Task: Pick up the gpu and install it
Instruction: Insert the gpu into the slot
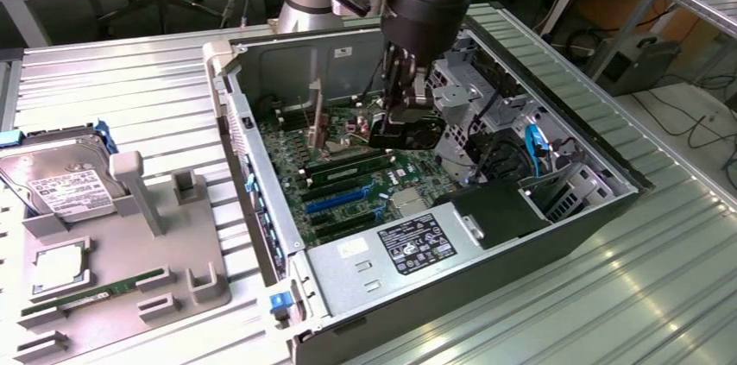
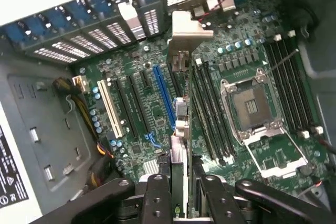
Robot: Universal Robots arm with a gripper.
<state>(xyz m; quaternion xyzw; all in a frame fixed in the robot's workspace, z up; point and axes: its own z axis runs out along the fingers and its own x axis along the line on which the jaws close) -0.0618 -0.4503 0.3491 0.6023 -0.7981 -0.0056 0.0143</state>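
We see the gripper [image 2: 179,184] inside the open computer case [image 1: 245,136], its 2 jaws closed to a narrow gap around the gpu [image 2: 179,121], held edge-on with its silver bracket [image 2: 186,30] toward the rear wall. The card stands over the motherboard [image 2: 247,72], just beside the long blue slot [image 2: 164,95]; we cannot tell whether it is seated.

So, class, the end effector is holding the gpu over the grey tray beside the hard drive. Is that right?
No. The end effector is holding the gpu over the motherboard inside the open computer case, not over the grey tray; the exterior view shows this.
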